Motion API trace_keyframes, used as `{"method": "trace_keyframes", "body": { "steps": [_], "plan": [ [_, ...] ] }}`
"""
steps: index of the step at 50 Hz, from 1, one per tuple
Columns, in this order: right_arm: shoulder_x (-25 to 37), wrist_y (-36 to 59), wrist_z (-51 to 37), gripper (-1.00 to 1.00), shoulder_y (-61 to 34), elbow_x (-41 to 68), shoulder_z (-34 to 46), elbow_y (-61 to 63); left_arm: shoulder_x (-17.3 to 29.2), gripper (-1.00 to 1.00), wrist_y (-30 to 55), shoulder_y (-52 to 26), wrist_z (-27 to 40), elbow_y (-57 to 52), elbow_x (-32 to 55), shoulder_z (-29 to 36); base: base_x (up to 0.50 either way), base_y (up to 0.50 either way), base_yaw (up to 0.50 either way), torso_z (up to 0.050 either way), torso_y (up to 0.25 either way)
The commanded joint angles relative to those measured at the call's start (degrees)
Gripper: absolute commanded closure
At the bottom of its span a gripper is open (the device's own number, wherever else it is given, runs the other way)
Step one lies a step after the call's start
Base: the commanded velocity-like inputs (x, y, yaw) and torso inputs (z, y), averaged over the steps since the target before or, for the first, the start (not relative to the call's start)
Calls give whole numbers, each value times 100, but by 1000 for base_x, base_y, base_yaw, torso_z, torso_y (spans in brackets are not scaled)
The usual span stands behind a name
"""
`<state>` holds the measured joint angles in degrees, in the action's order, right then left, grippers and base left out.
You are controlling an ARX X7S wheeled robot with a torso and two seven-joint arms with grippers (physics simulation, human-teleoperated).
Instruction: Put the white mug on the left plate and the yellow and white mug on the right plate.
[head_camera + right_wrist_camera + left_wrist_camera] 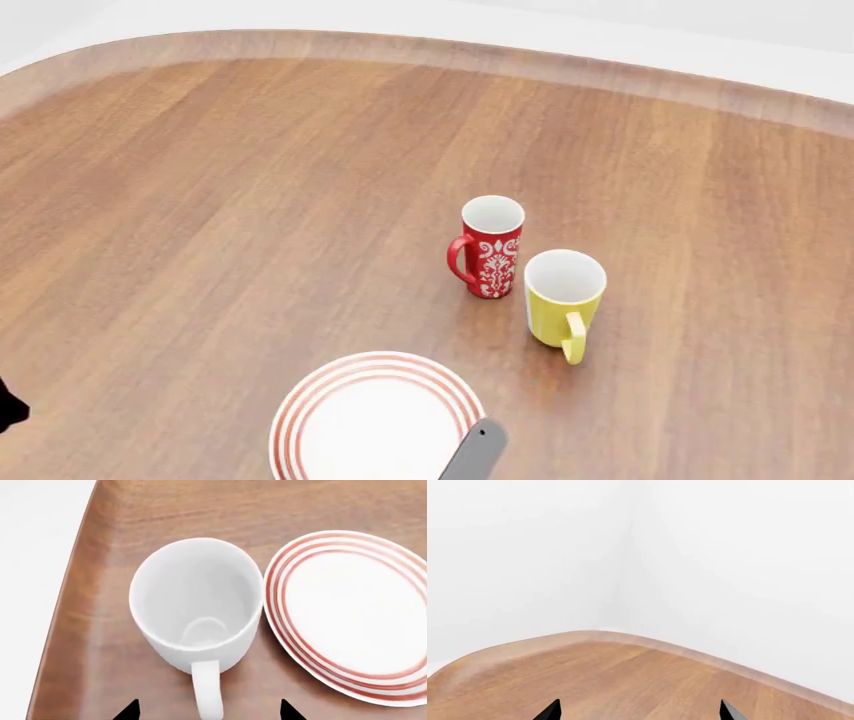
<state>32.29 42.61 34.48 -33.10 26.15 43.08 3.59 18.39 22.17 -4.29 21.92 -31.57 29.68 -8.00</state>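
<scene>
A wooden tabletop fills most of the head view, warm reddish-brown with long grain streaks running across it. Its far edge curves in a broad arc and has a paler, rounded lip. Beyond that edge lies a plain white surface. In the left wrist view, two white walls meet in a soft vertical corner behind the curved tabletop rim. In the right wrist view, the tabletop side edge borders flat white floor. Light is even and diffuse, with faint soft shadows.
</scene>
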Motion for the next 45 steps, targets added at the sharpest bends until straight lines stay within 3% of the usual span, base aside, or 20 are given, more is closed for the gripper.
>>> {"method": "trace_keyframes", "body": {
  "steps": [1, 45],
  "plan": [
    [-183, -155, 121, -100, -24, -130, 214, -368, 24, -100, -24, 28, 10, -12, 55, -42, 0, 0, 0, 0, 0],
    [-499, -526, 301, -100, -105, -289, 430, -1301, 108, -100, -36, 76, 127, -117, 201, -118, 0, 0, 0, 0, 0]
  ]
}}
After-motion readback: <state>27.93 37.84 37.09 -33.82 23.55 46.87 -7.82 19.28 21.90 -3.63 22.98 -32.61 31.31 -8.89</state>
